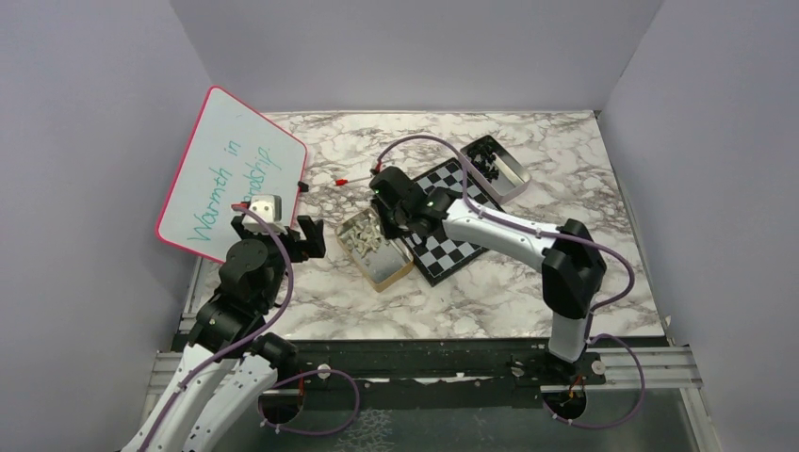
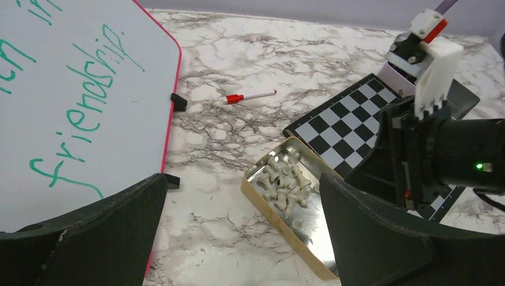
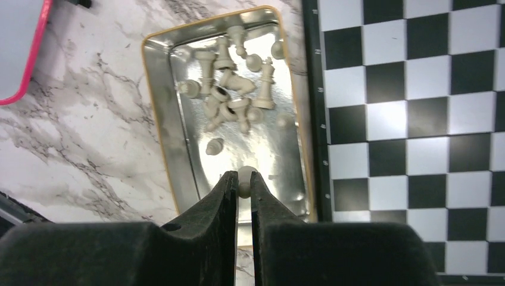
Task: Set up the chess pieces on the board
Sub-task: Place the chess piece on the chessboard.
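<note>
Right wrist cam: narrow pinch of R gripper (image 3: 241, 182) on round head of a pale pawn (image 3: 245, 174), bottom centre of frame, at gold-rimmed tin (image 3: 159, 119), near its lower end. Can't tell if off the tin floor yet. Long axis of pawn toward the lens, so only the head seen.

Chessboard (image 3: 417, 119) directly right of the tin in frame, edges just beside each other. Nearest squares right of the fingers, so prob. a short sideways carry.

L gripper (image 2: 243, 185) wide, holding nothing, left of tin in top view, apart from it. R arm clearly nearer.

Counts:
- 1 board, no pieces seen on it.
- 2 tins.
- Approx. 14 pale pieces in or above near tin incl. the pinched one; clump too tangled for an exact no.
- Black pieces (image 1: 487, 158) in far tin (image 1: 513, 181), upper right of top view, too small to count.
- 1 red-capped marker (image 2: 250, 96).
- 1 whiteboard (image 2: 71, 89).
</note>
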You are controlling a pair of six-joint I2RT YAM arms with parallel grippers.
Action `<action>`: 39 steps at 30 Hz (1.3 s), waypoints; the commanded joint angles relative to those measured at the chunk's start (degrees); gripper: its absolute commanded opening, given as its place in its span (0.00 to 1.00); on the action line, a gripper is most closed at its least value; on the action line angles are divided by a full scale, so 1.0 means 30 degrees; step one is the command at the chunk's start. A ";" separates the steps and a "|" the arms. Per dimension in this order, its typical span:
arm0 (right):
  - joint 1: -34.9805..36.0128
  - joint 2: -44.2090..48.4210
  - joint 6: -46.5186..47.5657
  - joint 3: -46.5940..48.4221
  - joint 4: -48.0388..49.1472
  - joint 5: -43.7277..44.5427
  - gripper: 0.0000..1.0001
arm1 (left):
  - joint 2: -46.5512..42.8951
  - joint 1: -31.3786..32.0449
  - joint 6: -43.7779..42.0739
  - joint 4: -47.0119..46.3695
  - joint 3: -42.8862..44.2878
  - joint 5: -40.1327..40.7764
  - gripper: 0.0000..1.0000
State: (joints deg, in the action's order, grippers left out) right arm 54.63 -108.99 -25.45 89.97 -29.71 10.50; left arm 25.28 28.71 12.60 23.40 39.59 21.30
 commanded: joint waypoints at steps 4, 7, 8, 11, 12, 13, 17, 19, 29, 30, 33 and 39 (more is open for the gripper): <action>-0.2673 0.3012 0.0522 -0.2379 -0.1130 0.1121 0.14 | 0.0156 0.0010 -0.0122 -0.0533 -0.0219 -0.0782 0.99; -0.4089 0.3855 0.0778 -0.3494 -0.1148 0.1022 0.14 | 0.0151 0.0010 -0.0183 -0.0590 -0.0274 -0.0858 0.99; -0.4540 0.4094 0.0863 -0.3842 -0.1163 0.0998 0.14 | 0.0183 0.0010 -0.0186 -0.0614 -0.0274 -0.0874 0.99; -0.6003 0.4654 0.1089 -0.4828 -0.1155 0.0698 0.14 | 0.0262 0.0054 -0.0213 -0.0649 -0.0278 -0.0925 0.99; -0.6467 0.4809 0.1169 -0.5122 -0.1080 0.0654 0.14 | 0.0274 0.0068 -0.0201 -0.0651 -0.0300 -0.0945 0.99; -0.6913 0.4942 0.1271 -0.5434 -0.1023 0.0633 0.14 | 0.0290 0.0069 -0.0214 -0.0636 -0.0292 -0.0947 0.99; -0.8514 0.5201 0.1629 -0.6289 -0.0567 0.0195 0.14 | 0.0283 0.0098 -0.0273 -0.0709 -0.0307 -0.0975 0.99; -0.9090 0.5147 0.1755 -0.6557 -0.0293 -0.0023 0.14 | 0.0237 0.0098 -0.0273 -0.0709 -0.0306 -0.0977 0.99; -1.1047 0.4147 0.1691 -0.6988 0.0401 -0.0405 0.14 | 0.0235 0.0098 -0.0304 -0.0709 -0.0336 -0.1050 0.99; -1.1137 0.4010 0.1688 -0.6952 0.0404 -0.0510 0.14 | 0.0215 0.0098 -0.0304 -0.0709 -0.0337 -0.1037 0.99; -1.1292 0.3617 0.1695 -0.6805 0.0306 -0.0542 0.14 | 0.0145 0.0098 -0.0304 -0.0709 -0.0337 -0.1021 0.99; -1.1468 0.3045 0.1822 -0.6671 0.0188 0.0016 0.14 | 0.0075 0.0098 -0.0329 -0.0717 -0.0364 -0.0999 0.99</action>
State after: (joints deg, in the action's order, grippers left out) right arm 20.60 -98.74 -20.84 69.95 -29.82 9.96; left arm 26.09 28.73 12.34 22.81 38.85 19.44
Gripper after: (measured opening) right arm 0.147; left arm 0.990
